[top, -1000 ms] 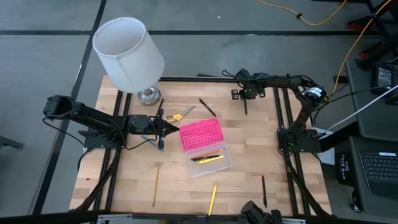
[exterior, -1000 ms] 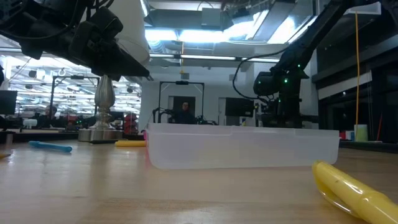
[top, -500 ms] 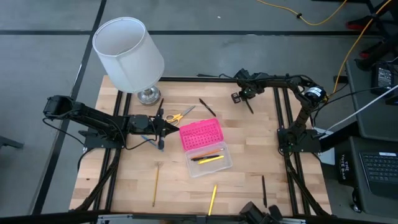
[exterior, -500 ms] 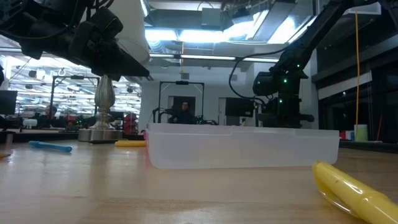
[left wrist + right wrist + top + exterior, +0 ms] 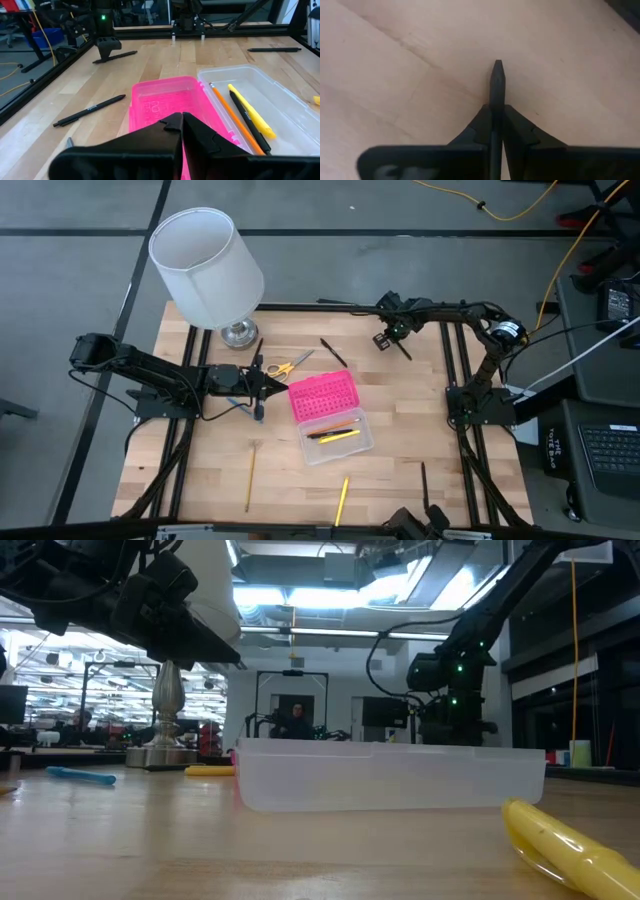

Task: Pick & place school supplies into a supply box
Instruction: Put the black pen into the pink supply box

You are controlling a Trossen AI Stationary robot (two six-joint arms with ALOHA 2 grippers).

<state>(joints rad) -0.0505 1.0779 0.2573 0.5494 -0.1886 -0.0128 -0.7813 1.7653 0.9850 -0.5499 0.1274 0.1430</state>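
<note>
With black pen [image 5: 497, 85] pinched between fingers, right hand [image 5: 392, 340] hangs over far counter [image 5: 420, 420]; supply box [image 5: 335, 425] lies nearer centre, toward left arm. Left hand [image 5: 268, 384] clenched, empty, beside pink lid [image 5: 170, 102].

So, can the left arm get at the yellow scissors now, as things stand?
Probably yes. The scissors lie in the open on the table, just beyond the left gripper, with nothing over them. The gripper is shut, so it must open first.
</note>
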